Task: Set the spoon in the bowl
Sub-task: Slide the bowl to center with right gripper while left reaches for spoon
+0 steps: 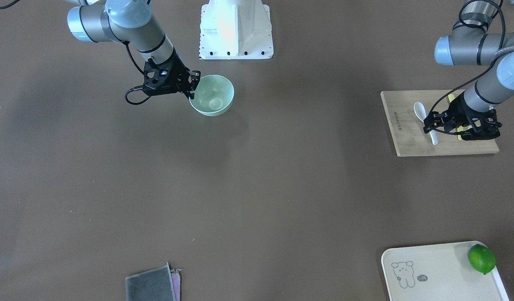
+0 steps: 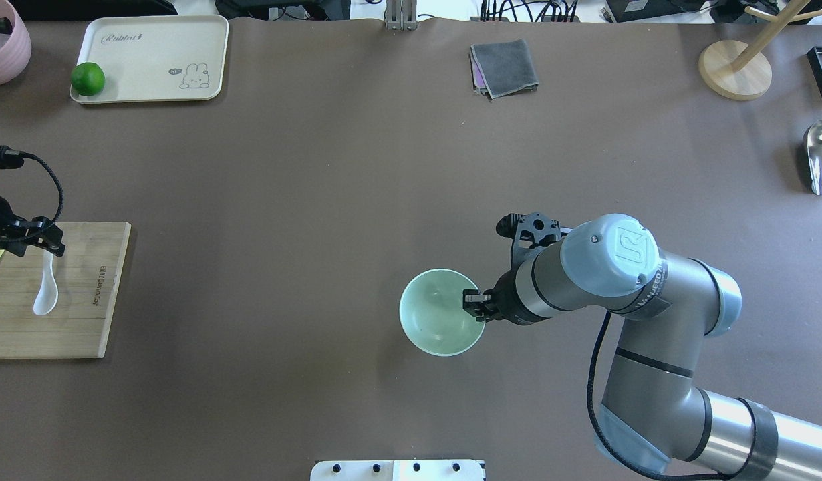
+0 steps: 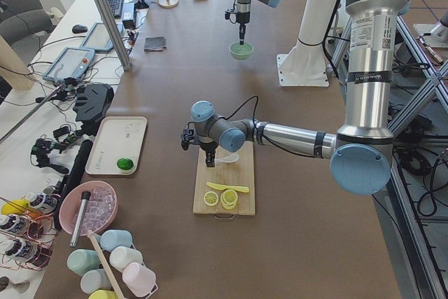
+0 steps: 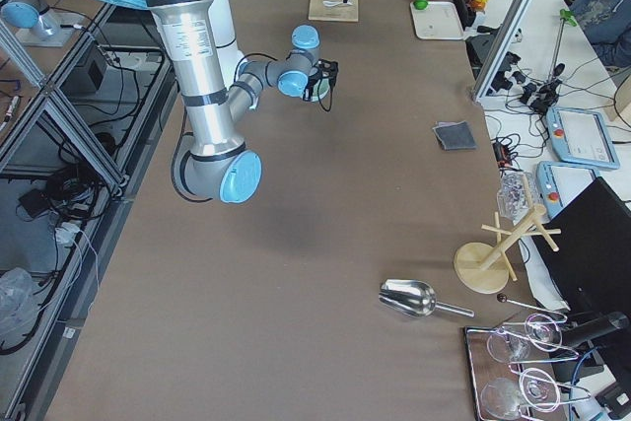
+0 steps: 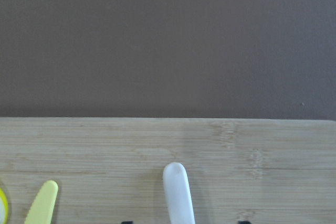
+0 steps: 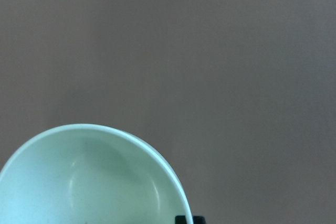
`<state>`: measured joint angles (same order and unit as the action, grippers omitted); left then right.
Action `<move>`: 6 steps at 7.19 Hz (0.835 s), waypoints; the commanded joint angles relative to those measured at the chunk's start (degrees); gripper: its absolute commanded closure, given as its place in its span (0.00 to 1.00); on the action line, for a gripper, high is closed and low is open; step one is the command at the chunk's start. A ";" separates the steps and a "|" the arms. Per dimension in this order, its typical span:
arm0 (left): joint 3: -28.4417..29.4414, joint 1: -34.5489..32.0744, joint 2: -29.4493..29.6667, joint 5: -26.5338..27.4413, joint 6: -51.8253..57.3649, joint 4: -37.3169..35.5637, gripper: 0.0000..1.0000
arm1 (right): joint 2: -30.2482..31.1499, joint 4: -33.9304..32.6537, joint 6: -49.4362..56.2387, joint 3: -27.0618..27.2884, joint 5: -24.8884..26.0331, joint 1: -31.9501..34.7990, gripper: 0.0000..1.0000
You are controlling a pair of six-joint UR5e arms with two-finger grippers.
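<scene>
Overhead exterior: spoon (image 2: 45,294) flat on the bamboo board (image 2: 83,300), bowl (image 2: 431,314) held above the counter (image 2: 284,200), well apart.
Robot's left pincer (image 2: 49,246) spread apart astride the spoon's handle; right pincer (image 2: 474,306) clamped on the bowl's rim.

The bowl (image 6: 89,182) filled the lower left, cut off by the frame, pale green inside, plain brown table (image 6: 220,51) behind it. 2 black fingertips (image 6: 184,220) showed right at its rim.

In the overhead view my brown table (image 2: 317,200) has the bowl (image 2: 428,317) held above it at lower centre, a wooden board (image 2: 83,287) at left, a cream tray (image 2: 150,60) upper left and a folded grey cloth (image 2: 506,67) at top centre.
</scene>
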<state>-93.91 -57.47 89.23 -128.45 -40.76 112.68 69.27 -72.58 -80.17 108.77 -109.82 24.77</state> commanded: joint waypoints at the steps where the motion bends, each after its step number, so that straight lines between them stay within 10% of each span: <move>1: 0.92 0.34 -0.55 -0.40 -0.37 1.93 0.36 | -1.24 -0.02 -0.43 -0.84 0.93 -0.95 1.00; 6: 0.92 1.13 -0.64 -0.40 -2.91 3.24 0.79 | -2.21 -0.02 -0.78 -1.37 1.37 -1.66 1.00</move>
<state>-93.02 -56.43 88.57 -128.85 -42.86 115.03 67.17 -72.60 -80.90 107.46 -108.54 23.16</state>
